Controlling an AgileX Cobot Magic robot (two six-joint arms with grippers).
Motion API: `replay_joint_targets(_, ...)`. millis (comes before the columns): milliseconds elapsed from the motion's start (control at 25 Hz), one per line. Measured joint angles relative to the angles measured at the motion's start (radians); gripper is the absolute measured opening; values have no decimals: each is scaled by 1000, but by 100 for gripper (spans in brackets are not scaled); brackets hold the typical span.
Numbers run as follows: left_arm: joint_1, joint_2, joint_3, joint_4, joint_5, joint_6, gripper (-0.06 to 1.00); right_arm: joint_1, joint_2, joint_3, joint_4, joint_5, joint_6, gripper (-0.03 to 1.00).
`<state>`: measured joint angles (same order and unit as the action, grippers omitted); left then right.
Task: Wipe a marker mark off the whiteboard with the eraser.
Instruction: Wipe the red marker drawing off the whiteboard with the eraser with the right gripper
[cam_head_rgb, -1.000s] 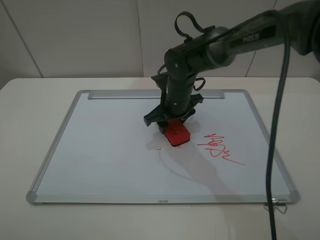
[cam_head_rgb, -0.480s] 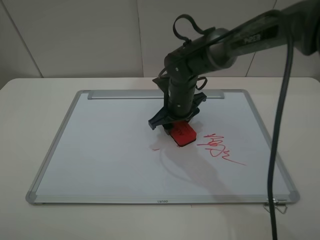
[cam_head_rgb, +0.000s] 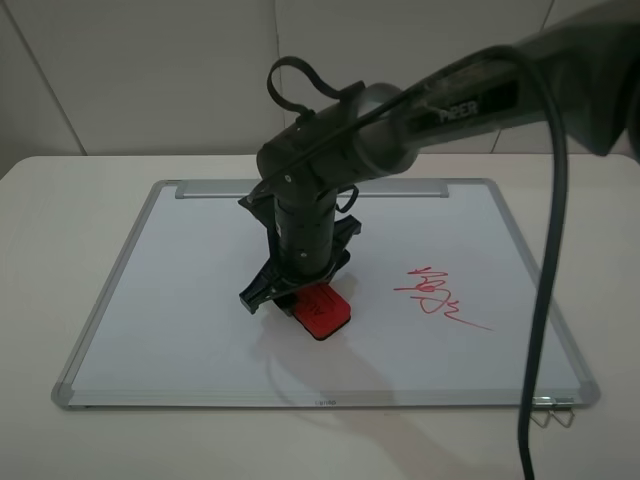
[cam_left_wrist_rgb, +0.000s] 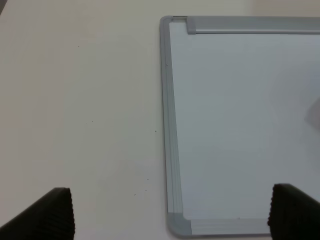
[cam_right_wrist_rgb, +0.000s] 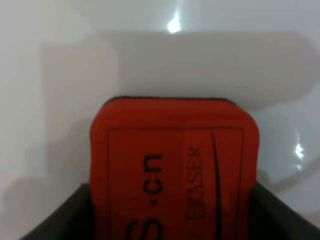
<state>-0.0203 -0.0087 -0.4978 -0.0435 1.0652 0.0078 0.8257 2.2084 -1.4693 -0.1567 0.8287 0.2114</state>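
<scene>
The red eraser (cam_head_rgb: 322, 311) with dark lettering lies flat on the whiteboard (cam_head_rgb: 180, 280), left of the board's middle and toward its front edge. My right gripper (cam_head_rgb: 306, 296) is shut on the eraser (cam_right_wrist_rgb: 172, 165), a dark finger on either side of it. A loopy red marker mark shows on the board; the surface around the eraser (cam_right_wrist_rgb: 200, 60) is bare white. My left gripper (cam_left_wrist_rgb: 175, 215) hangs wide open above the board's left front corner (cam_left_wrist_rgb: 177, 225), holding nothing. It is out of the high view.
A spiky red scribble with a long straight tail (cam_head_rgb: 436, 295) sits right of the eraser. The silver tray bar (cam_head_rgb: 215, 189) runs along the far edge. A cable (cam_head_rgb: 540, 330) hangs down on the right. White table (cam_left_wrist_rgb: 80, 110) surrounds the board.
My right gripper has slid the eraser left and toward the front of the board. The faint red traces seen beside it earlier no longer show.
</scene>
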Motion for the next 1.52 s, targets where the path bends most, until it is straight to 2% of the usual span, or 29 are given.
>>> replay_joint_targets(200,0,0,0,0,0,0,77,38,-9,8,21,7,-1,51)
replay_joint_targets(400,0,0,0,0,0,0,77,31,-9,8,26,8,-20,51)
replay_joint_targets(520,0,0,0,0,0,0,77,-3,-9,8,26,6,-24,51)
replay_joint_targets(920,0,0,0,0,0,0,77,-205,-10,10,-52,-19,-24,51)
replay_joint_targets(1040,0,0,0,0,0,0,77,-229,-10,10,-53,-26,-24,51)
replay_joint_targets(1360,0,0,0,0,0,0,77,-181,-10,-1,-12,-17,-24,51)
replay_joint_targets(1520,0,0,0,0,0,0,77,-137,-2,-68,54,77,-24,51)
